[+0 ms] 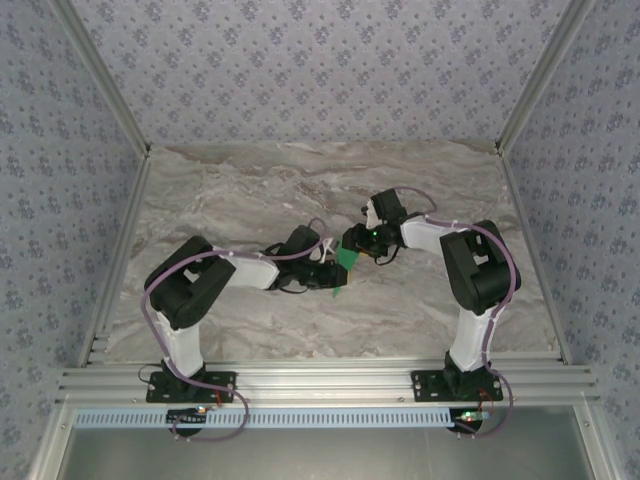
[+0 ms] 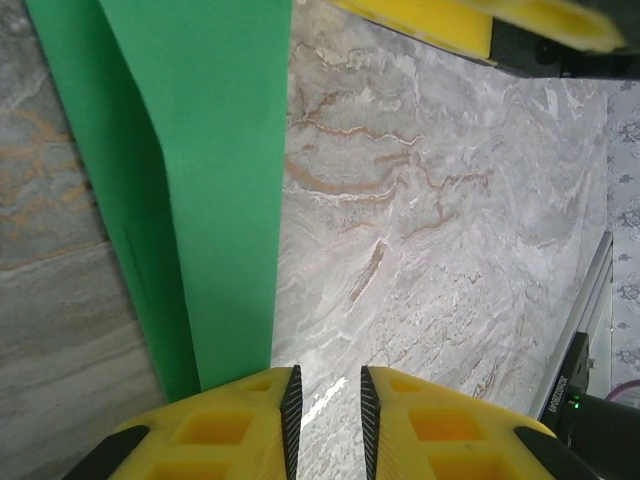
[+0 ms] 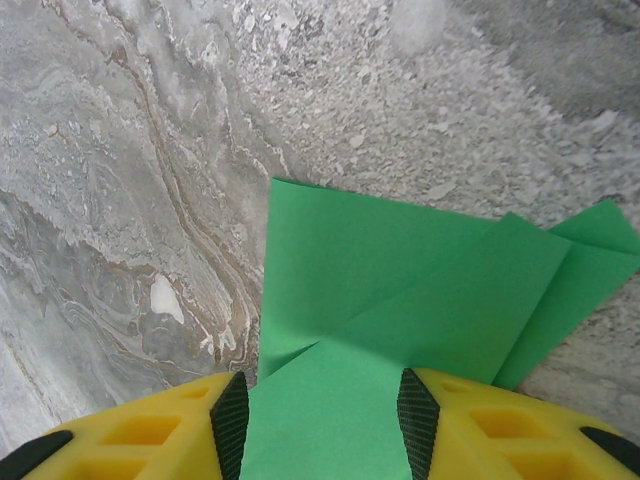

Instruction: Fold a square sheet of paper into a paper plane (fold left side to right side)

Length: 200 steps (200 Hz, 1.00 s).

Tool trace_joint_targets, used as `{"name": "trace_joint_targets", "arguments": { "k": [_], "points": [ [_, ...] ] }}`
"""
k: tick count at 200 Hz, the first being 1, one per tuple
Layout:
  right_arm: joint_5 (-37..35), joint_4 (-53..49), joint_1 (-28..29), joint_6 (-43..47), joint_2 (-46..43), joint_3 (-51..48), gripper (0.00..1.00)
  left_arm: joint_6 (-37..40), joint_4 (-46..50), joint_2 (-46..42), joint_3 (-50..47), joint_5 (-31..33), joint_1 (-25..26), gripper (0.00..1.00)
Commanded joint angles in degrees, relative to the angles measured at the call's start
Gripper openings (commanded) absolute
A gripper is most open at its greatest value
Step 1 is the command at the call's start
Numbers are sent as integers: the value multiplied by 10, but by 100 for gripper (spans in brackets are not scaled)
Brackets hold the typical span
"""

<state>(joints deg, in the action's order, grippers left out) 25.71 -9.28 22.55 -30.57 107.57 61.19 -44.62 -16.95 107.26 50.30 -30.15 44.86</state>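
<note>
The bright green sheet of paper [image 1: 346, 262] lies mid-table, folded into overlapping layers rather than a pointed paper plane. In the left wrist view the paper [image 2: 215, 200] is a long strip left of my left gripper [image 2: 327, 385]. That gripper's jaws stand a narrow gap apart, with only bare marble between them. In the right wrist view layered flaps of the paper [image 3: 400, 290] spread out ahead. My right gripper [image 3: 323, 395] is partly open, and the paper lies flat across the gap between its fingers. From above, the left gripper [image 1: 335, 278] and right gripper [image 1: 358, 248] meet at the paper.
The marble table [image 1: 300, 190] stretches bare behind and to both sides of the paper. Aluminium rails [image 1: 320, 380] frame the front edge and the sides, with patterned walls beyond. One of the right gripper's yellow fingers [image 2: 440, 20] crosses the top of the left wrist view.
</note>
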Motion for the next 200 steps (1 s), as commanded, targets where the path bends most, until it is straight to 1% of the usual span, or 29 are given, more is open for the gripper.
{"name": "trace_joint_targets", "arguments": {
  "k": [1, 35, 65, 96, 118, 125, 153, 179, 200],
  "points": [
    [-13, -44, 6, 8, 23, 4, 49, 2, 11, 10, -8, 1, 8, 24],
    [-9, -46, 4, 16, 6, 10, 49, 3, 18, 11, -10, 8, 11, 24],
    [-11, -49, -5, 28, -45, 10, 50, 9, 48, 9, -12, 32, 11, 21],
    [-9, -43, -7, 33, -98, -19, 49, 7, 51, 11, -16, 40, 13, 17],
    [8, -18, -2, 26, -118, -53, 45, 6, 53, 14, -19, 46, 15, 17],
    [18, -9, 2, 23, -119, -60, 41, 5, 53, 14, -21, 47, 15, 16],
    [50, 22, 20, 17, -109, -78, 31, 3, 52, 15, -23, 51, 16, 15],
    [55, 37, 32, 14, -96, -84, 28, 3, 52, 15, -23, 54, 15, 15],
    [56, 52, 37, 9, -82, -89, 27, 3, 53, 15, -22, 55, 15, 14]
  ]
}}
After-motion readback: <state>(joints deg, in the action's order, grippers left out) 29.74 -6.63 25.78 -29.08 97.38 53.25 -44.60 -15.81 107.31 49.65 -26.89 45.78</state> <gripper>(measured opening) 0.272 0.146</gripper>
